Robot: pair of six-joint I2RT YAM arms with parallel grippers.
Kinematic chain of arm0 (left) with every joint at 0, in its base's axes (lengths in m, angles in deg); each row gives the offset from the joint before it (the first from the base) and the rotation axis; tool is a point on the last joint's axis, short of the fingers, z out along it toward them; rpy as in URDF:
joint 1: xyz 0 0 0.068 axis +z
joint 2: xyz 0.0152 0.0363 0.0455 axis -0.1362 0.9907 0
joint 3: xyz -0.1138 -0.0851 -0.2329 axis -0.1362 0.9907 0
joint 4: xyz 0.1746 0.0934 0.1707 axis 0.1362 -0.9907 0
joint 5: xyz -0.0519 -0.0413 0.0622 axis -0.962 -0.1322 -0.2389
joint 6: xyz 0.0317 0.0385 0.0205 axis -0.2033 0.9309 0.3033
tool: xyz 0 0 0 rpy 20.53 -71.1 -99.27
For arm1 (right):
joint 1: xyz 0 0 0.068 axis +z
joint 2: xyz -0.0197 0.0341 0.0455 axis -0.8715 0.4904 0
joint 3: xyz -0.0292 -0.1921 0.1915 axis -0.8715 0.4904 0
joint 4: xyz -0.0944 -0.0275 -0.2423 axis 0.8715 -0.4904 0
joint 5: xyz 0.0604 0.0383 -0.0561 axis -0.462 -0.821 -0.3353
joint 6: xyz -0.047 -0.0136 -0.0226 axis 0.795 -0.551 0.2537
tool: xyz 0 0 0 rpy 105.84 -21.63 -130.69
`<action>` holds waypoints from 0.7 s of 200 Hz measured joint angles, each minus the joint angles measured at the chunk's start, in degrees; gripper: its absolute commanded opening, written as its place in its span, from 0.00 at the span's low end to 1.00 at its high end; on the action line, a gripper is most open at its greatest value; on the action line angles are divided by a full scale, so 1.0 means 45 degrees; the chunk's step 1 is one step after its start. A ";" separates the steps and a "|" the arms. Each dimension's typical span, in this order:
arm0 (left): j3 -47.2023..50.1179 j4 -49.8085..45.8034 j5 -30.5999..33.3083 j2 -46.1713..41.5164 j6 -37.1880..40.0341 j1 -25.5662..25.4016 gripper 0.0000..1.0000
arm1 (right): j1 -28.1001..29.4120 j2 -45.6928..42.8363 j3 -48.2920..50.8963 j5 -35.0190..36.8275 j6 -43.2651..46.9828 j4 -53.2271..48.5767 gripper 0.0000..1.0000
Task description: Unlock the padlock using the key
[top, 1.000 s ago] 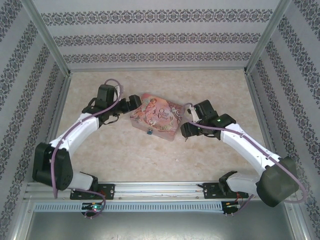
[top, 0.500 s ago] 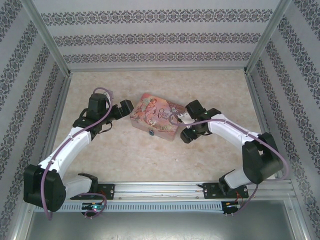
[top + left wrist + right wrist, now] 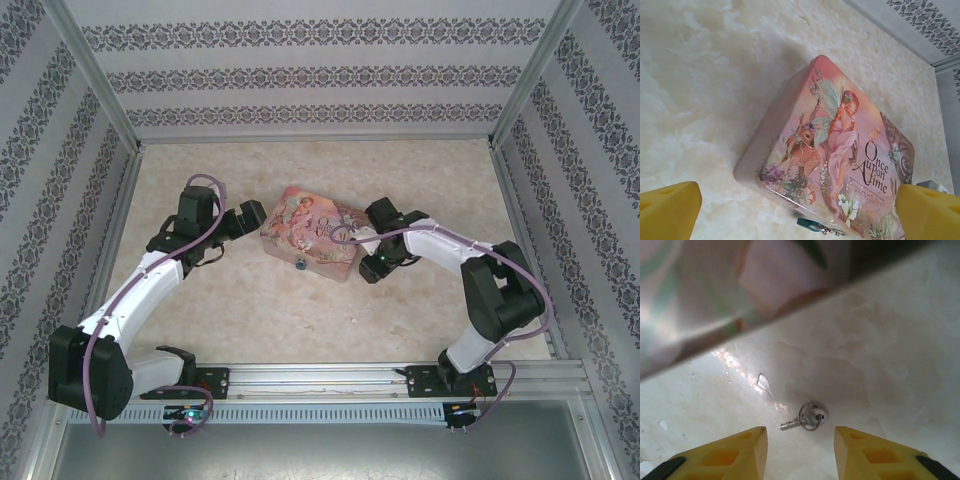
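The key [image 3: 805, 419] is seen at twelve o'clock just off the closing right claw [image 3: 799, 436], its length laid nine-to-three across the gap.

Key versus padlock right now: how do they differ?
The key is bare grey metal; the padlock has a teal body. The key lies loose on the table, just ahead of the right gripper's closing fingers; the padlock sits at the tin's front side. Both are tiny, and neither is gripped.
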 measured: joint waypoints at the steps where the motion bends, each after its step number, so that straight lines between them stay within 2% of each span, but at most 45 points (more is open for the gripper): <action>1: 0.0000 0.0000 0.0000 0.0000 0.0000 0.0000 0.99 | 0.0000 0.0015 -0.0010 0.0000 0.0000 0.0000 0.38; 93: -0.0189 -0.0384 0.0092 -0.0005 0.0102 0.0165 0.99 | -0.0160 0.0831 -0.0452 0.0019 0.0204 0.0335 0.33; 140: -0.0189 -0.0476 0.0092 -0.0005 0.0146 0.0165 0.99 | -0.0223 0.0495 -0.0253 -0.0078 0.0204 0.0593 0.37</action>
